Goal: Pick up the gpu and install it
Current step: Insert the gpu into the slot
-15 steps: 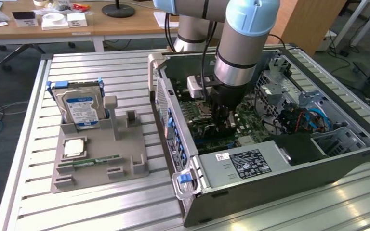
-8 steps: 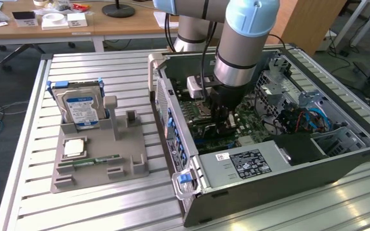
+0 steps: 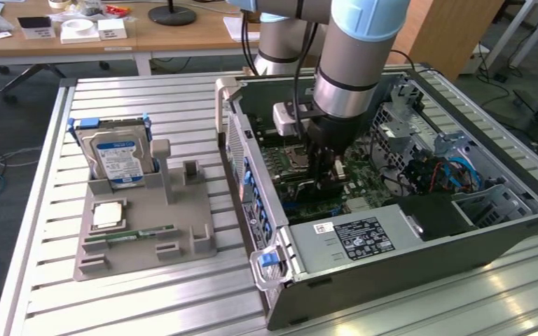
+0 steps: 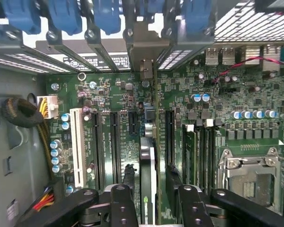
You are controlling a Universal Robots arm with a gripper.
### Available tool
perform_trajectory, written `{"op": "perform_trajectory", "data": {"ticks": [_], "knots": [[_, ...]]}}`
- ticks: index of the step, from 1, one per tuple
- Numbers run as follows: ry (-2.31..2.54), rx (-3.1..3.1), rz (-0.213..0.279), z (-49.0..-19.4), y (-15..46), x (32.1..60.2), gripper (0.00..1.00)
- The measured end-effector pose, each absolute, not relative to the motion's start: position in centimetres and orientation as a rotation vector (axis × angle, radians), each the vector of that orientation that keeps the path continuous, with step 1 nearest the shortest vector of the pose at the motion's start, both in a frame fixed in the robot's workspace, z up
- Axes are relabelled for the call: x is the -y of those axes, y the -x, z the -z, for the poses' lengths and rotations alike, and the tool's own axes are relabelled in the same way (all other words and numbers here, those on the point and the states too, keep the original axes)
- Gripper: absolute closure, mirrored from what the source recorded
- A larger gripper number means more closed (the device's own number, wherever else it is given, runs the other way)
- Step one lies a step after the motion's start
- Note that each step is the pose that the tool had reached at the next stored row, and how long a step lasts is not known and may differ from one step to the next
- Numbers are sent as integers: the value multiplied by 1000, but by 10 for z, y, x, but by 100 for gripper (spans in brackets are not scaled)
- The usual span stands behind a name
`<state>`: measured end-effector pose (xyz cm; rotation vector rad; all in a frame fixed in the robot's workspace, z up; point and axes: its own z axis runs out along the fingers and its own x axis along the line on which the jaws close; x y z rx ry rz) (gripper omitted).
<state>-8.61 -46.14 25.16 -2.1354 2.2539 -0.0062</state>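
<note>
Inside the open computer case (image 3: pixel 531 210) my gripper (image 3: pixel 328 183) reaches down over the green motherboard (image 4: pixel 118 94). In the wrist view the gpu (image 4: pixel 149 156) appears edge-on as a thin dark card with a silver edge. It stands upright on the board among the long black slots, in line with the rear bracket opening (image 4: pixel 146 68). My gripper (image 4: pixel 150 178) straddles it, open. Each of the black fingers (image 4: pixel 128 176) stands a little off the card's sides, so a gap shows on both sides.
A grey fixture (image 3: pixel 171 245) on the slatted table at the exterior view's left holds a silver hard drive (image 3: pixel 118 157), a square chip (image 3: pixel 108 215) and a green memory stick (image 3: pixel 143 233). In the case are the processor socket (image 4: pixel 248 170), a white slot (image 4: pixel 77 142), cables (image 4: pixel 23 113) and the power supply (image 3: pixel 363 238).
</note>
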Motion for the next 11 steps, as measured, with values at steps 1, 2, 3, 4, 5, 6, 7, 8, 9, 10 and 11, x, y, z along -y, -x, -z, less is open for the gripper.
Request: {"op": "perform_trajectory", "data": {"ticks": [1, 2, 3, 4, 5, 6, 7, 8, 9, 10, 11], "knots": [[2135, -2254, 6, -255, 86, 461, 60], [2135, -2254, 6, -258, 86, 461, 60], [2135, -2254, 6, -261, 86, 461, 60], [2135, -2254, 6, -264, 86, 461, 60], [2135, -2254, 6, -267, 86, 461, 60], [2135, -2254, 6, -270, 86, 461, 60], [2135, -2254, 6, -272, 86, 461, 60], [2135, -2254, 6, -275, 86, 461, 60], [2135, -2254, 6, -278, 86, 461, 60], [2135, -2254, 6, -280, 86, 461, 60], [2135, -2254, 6, -282, 86, 461, 60]]}}
